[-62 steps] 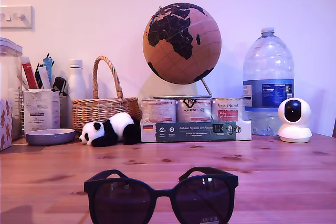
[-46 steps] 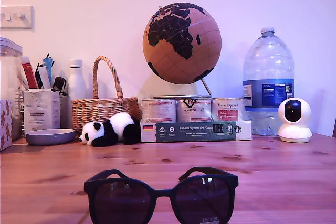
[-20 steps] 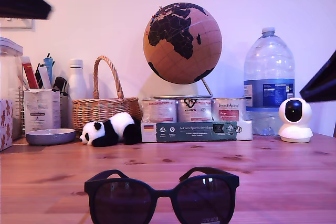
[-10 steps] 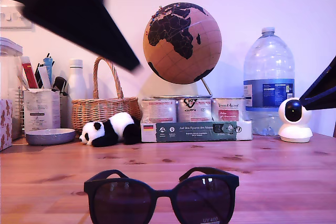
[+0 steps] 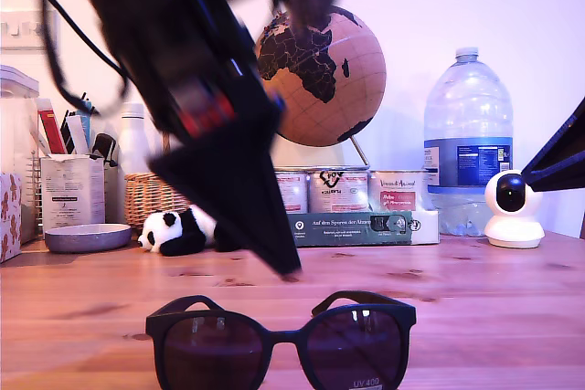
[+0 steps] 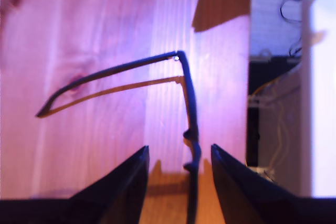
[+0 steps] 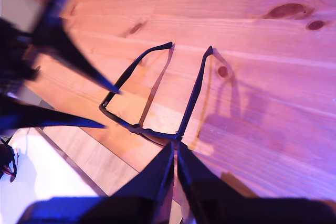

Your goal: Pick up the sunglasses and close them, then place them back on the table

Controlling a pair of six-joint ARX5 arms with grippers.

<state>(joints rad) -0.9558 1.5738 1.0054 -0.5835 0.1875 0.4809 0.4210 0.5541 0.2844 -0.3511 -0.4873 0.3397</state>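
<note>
dark plastic-framed sunglasses [image 5: 281, 342] lying open on reddish pine table [image 5: 475, 289]. first gripper [image 6: 178, 162] spread, straddling frame front; second gripper [image 7: 175, 153] pressed together beside hinge. descend squarely, pinch frame, avoid lenses.

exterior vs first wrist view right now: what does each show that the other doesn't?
Exterior only: globe, plush panda, water bottle, and the sunglasses lenses head-on. First wrist only: my first hand open, a finger on either side of the frame front, and one unfolded temple at full length. Both: the sunglasses lying on the table.
</note>
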